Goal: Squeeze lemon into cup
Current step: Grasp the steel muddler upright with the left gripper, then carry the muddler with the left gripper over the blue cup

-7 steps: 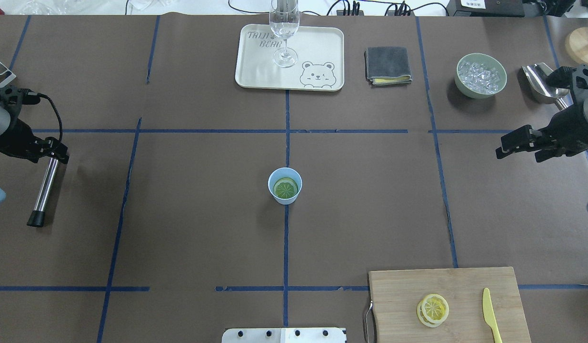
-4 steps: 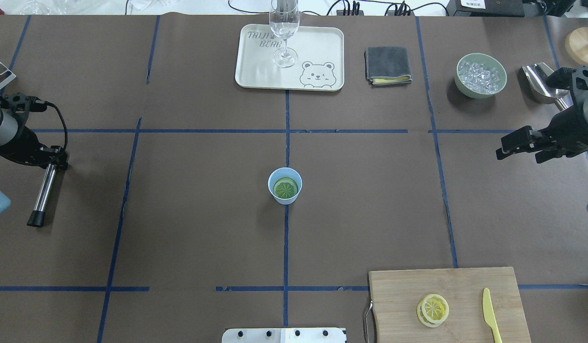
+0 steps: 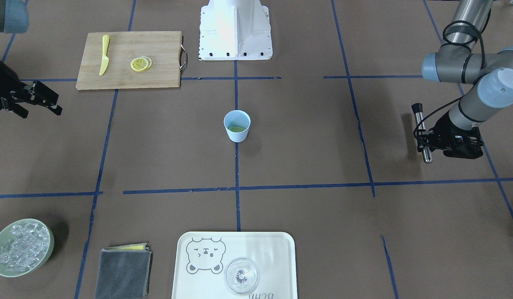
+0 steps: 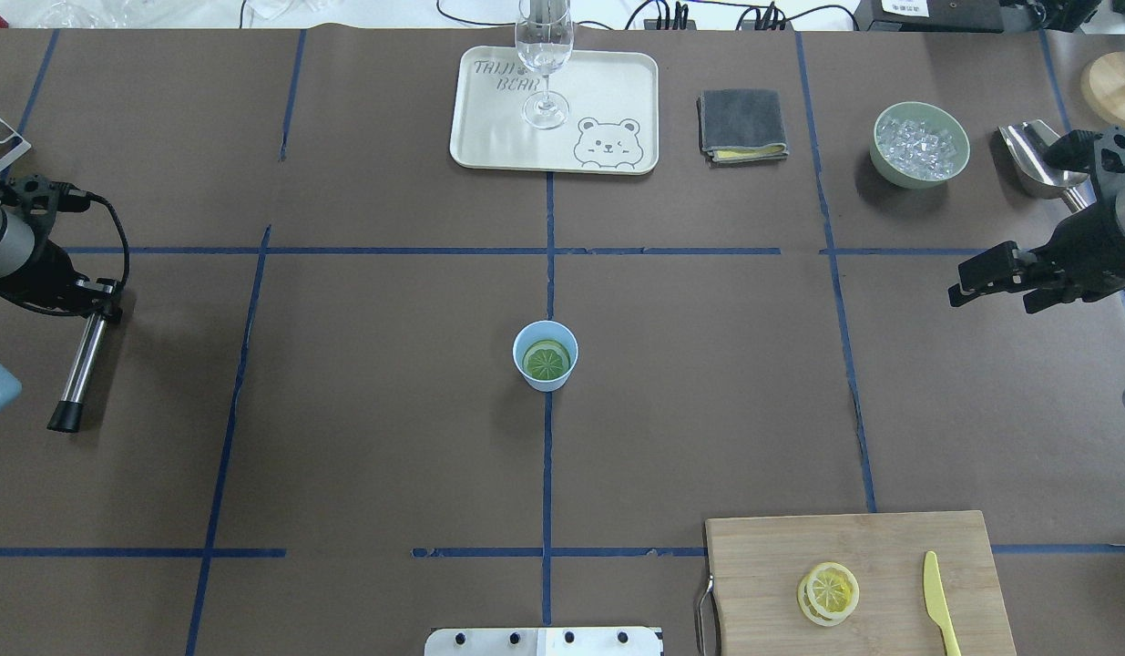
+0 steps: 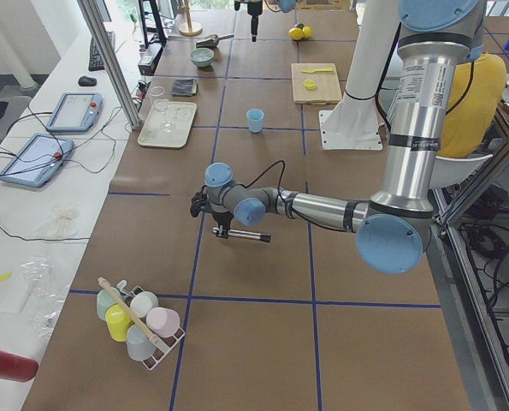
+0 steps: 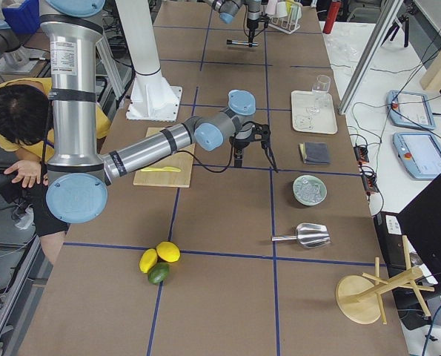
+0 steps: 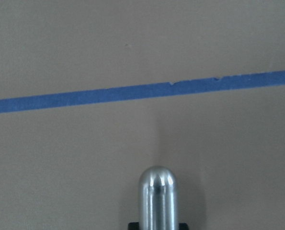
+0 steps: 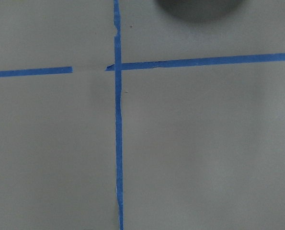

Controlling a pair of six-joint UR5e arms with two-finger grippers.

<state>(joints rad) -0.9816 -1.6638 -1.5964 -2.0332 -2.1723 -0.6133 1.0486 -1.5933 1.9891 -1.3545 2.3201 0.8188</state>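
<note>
The light-blue cup (image 4: pixel 545 355) stands upright at the table's centre, also in the front view (image 3: pixel 237 126). A greenish segmented slice (image 4: pixel 546 361) lies inside it. Yellow lemon slices (image 4: pixel 828 592) lie stacked on the wooden cutting board (image 4: pixel 890 547) at the near right, far from both grippers. My left gripper (image 4: pixel 96 308) is at the far left, shut on a steel rod (image 4: pixel 77 369) with a black end; the rod's rounded tip shows in the left wrist view (image 7: pixel 156 196). My right gripper (image 4: pixel 974 276) is open and empty, raised well over the table at the far right.
A yellow plastic knife (image 4: pixel 935 597) lies on the board. A tray (image 4: pixel 608 91) with a clear glass (image 4: pixel 545 55), a grey cloth (image 4: pixel 742 125), a green bowl of ice (image 4: pixel 920 144) and a metal scoop (image 4: pixel 1036 159) line the far side. A rack of cups (image 5: pixel 139 321) stands beyond the left arm.
My left gripper has closed on the rod. The right arm, the cup and the lemon slices have not moved.
</note>
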